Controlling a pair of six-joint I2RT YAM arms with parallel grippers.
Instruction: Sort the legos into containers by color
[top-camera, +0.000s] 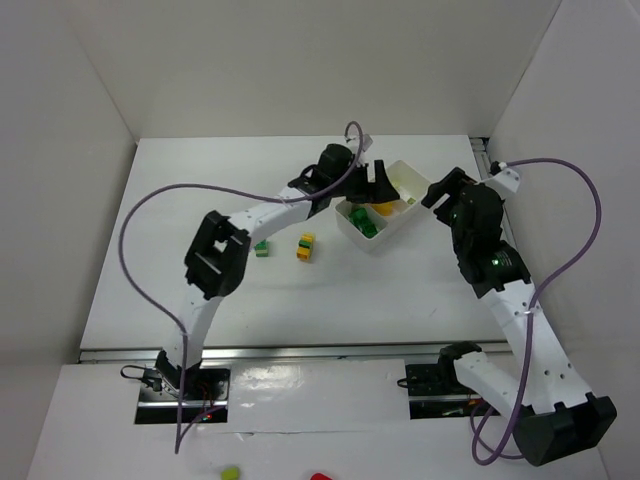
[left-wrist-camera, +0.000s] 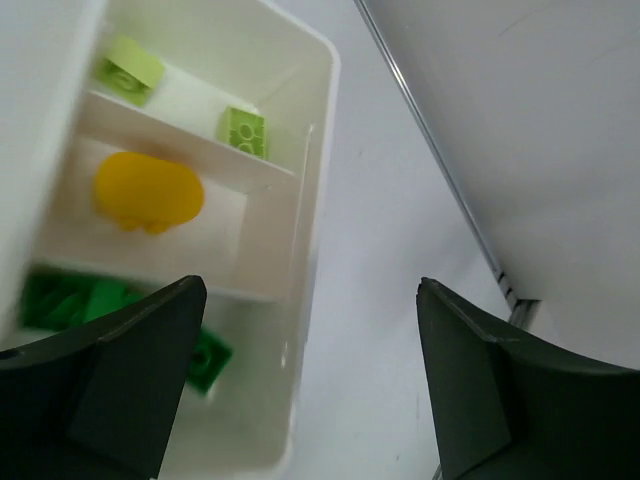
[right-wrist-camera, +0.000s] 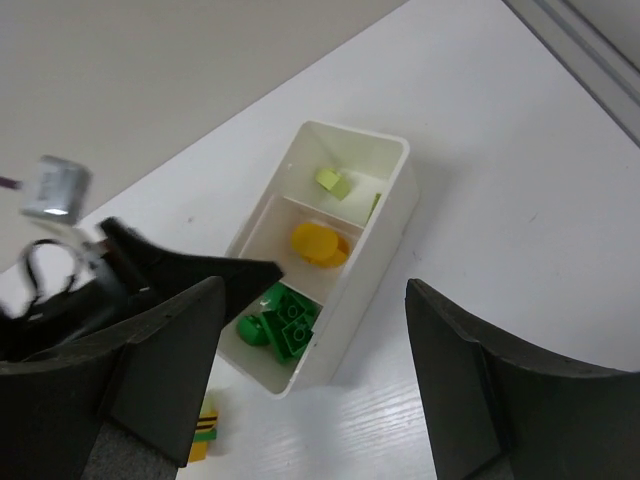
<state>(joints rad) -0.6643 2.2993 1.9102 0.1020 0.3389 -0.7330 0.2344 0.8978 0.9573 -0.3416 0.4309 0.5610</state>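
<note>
While both arms reached to the white tray (top-camera: 415, 180) right of centre in the top view, we saw the left gripper (top-camera: 375, 185) and the right gripper (top-camera: 437, 192) each spread wide, holding nothing.
In the right wrist view we found the tray's three compartments filled: dark green bricks (right-wrist-camera: 285, 325) in the lowest, a yellow piece (right-wrist-camera: 320, 243) in the middle, and pale green bricks (right-wrist-camera: 332, 181) in the uppermost. In the left wrist view the left gripper hung over the tray's right wall. Left of the tray in the top view, a green brick (top-camera: 261, 246) and a yellow brick (top-camera: 306, 246) lay near each other on the table (top-camera: 200, 180).
</note>
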